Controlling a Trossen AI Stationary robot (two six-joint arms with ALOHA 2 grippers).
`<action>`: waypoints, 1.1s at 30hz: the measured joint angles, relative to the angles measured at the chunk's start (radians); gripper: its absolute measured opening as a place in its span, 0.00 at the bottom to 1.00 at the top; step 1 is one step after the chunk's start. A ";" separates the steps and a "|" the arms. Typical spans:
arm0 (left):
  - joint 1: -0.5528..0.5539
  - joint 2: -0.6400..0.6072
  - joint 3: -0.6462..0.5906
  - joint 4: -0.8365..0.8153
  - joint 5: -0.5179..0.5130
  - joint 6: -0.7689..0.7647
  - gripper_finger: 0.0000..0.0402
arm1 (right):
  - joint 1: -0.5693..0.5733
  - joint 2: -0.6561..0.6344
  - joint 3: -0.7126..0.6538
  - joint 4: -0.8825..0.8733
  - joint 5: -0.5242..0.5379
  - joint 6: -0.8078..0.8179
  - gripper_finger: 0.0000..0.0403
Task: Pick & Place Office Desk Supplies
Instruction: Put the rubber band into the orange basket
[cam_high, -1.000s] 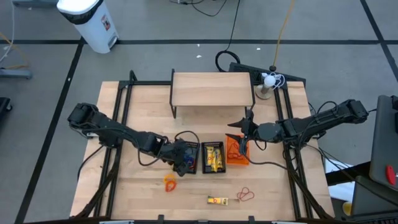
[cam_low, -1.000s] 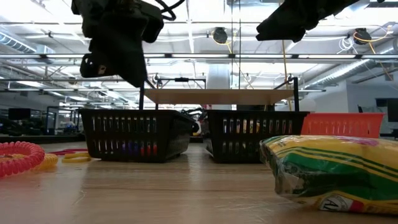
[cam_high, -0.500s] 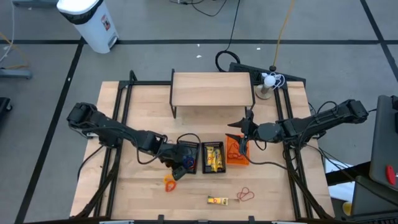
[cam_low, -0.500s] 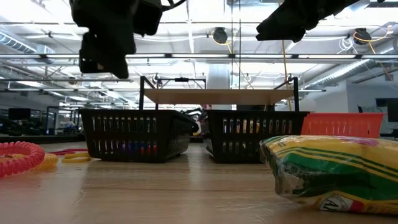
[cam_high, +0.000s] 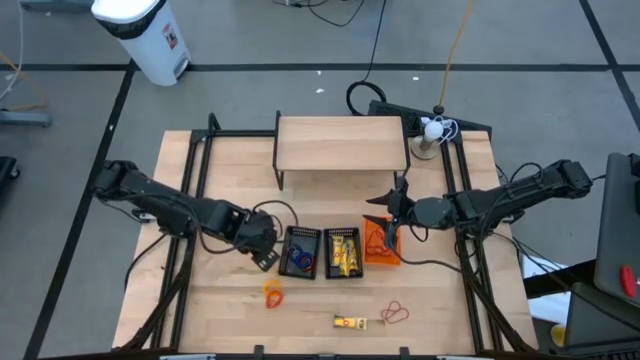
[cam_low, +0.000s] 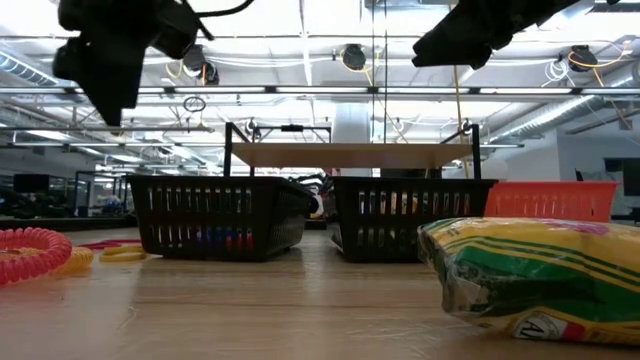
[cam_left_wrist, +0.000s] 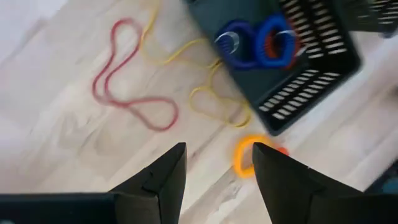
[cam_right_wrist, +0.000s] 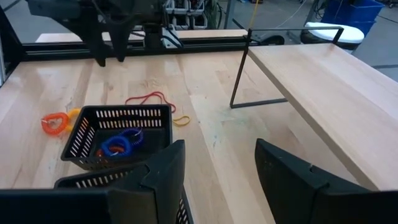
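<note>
Black basket (cam_high: 300, 251) lies just beside the left hand (cam_high: 264, 259), fingers apart.

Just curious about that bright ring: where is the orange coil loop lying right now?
In the high view, the orange coil loop lies on the bare table, just in front of the leftmost black basket.

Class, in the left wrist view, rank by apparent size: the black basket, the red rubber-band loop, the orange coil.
1. Black basket, cut off by the frame.
2. Red rubber-band loop.
3. Orange coil, partly hidden by a finger.

two dark jointed arms with looping black cables; left gripper (cam_left_wrist: 214, 180) and right gripper (cam_right_wrist: 217, 171) have matte black wedge-shaped fingers.
</note>
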 joint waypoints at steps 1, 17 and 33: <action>-0.002 0.000 0.000 -0.019 0.001 -0.019 0.46 | 0.000 0.000 0.000 0.001 0.000 0.000 0.45; -0.005 0.135 -0.005 -0.234 -0.021 -0.203 0.46 | 0.000 0.000 0.000 0.000 0.003 0.000 0.45; 0.098 0.309 -0.006 -0.156 -0.094 -0.175 0.46 | -0.002 0.000 0.000 0.048 0.004 -0.058 0.45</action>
